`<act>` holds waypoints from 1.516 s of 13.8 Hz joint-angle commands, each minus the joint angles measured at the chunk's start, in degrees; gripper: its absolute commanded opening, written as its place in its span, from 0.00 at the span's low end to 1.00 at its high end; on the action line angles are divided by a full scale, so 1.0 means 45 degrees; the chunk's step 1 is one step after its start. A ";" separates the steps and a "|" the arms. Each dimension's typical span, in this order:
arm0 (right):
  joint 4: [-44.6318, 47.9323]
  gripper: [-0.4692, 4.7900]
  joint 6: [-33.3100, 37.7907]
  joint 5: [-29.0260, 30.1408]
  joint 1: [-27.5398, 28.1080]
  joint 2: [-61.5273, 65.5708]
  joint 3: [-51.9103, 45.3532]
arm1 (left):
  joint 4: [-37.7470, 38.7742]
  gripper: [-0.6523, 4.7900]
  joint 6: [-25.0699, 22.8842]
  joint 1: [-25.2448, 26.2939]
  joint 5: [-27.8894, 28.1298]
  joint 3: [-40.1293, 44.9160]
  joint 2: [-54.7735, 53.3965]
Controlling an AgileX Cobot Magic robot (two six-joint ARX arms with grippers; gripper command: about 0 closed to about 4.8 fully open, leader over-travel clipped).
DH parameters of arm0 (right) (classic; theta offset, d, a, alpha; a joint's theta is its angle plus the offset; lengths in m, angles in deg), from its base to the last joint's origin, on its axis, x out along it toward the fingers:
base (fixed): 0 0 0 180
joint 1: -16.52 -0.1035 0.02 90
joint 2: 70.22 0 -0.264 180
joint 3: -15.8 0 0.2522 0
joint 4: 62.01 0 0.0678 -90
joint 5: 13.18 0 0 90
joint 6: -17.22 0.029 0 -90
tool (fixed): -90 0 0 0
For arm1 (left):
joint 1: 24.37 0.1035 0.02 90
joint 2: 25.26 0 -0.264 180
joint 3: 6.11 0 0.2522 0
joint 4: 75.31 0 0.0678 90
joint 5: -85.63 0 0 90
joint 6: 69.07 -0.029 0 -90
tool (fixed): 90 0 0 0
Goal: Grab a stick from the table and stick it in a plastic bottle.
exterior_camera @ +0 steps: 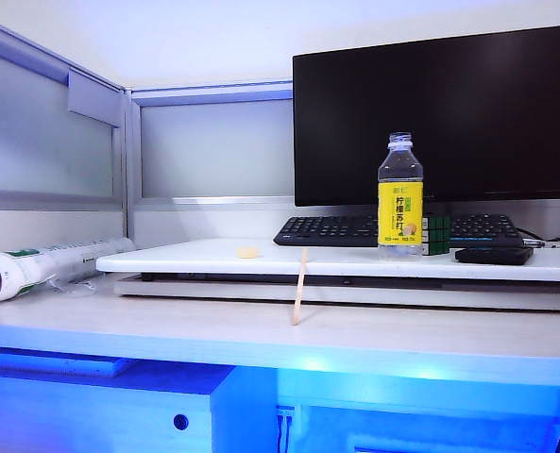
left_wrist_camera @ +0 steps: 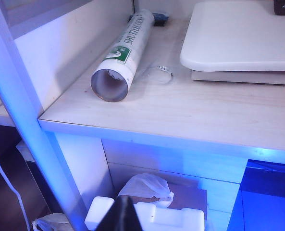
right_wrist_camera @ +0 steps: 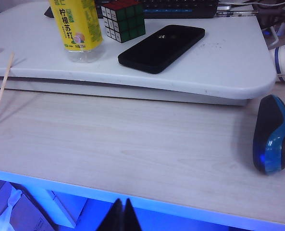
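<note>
No part of the task has been begun. The stick [exterior_camera: 301, 287] is seen leaning, its lower end on the table [exterior_camera: 261, 335] and its upper end resting against the near edge of the raised white board [exterior_camera: 213, 257], left of centre. The plastic bottle [exterior_camera: 399, 194] stands upright and uncapped on the board, to the right of the stick and well apart from it, with a puzzle cube [exterior_camera: 437, 233] touching or just beside it and a black phone [exterior_camera: 493, 255] nearer on the right.

Neither arm appears in the exterior view. The right gripper [right_wrist_camera: 120, 215] is held above and in front of the table's near edge; its dark jaws are pressed together and nothing is held. The left gripper [left_wrist_camera: 121, 214] is likewise raised, off the near left corner of the table; only a single dark tip is shown, but its jaws are shut, and nothing is seen in it.

The step in hand is judged to be the approach to the stick. An opened jaw and a reach toward the stick's free middle section would be required; the right gripper is judged better placed.

Concealed or unclear: the bottle's neck is cut off in the right wrist view; a rolled tube [left_wrist_camera: 122, 54] at far left is partly cropped in the exterior view.
</note>
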 commanded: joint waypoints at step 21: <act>0.3818 0.55 0.3104 0.5115 -0.1282 1.0545 0.8388 | -0.0253 0.11 0.0903 0.0005 -0.7305 -0.0053 -0.0010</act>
